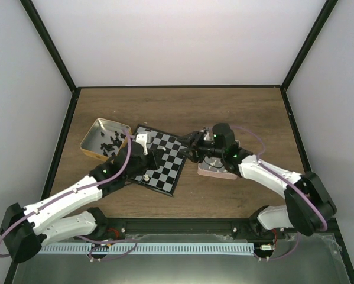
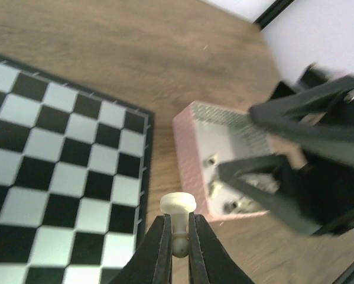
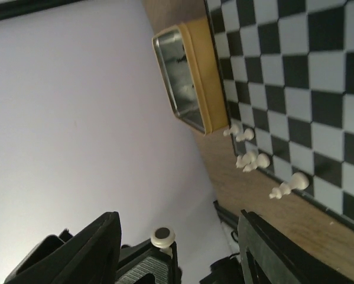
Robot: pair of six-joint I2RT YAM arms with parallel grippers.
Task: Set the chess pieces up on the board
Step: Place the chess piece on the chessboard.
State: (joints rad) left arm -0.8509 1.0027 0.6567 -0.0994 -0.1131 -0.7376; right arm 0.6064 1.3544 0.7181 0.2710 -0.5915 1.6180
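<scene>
Left wrist view: left gripper (image 2: 178, 234) pinches a cream pawn (image 2: 178, 204), base clear of the grip; blurred right gripper (image 2: 236, 142), spread and empty, overlaps the pink tin (image 2: 185, 157).

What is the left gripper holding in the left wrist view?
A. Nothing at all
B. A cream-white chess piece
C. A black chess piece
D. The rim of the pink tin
B: in the left wrist view the left gripper is shut on a cream-white chess piece, whose base stands clear above the two dark fingers.
</scene>
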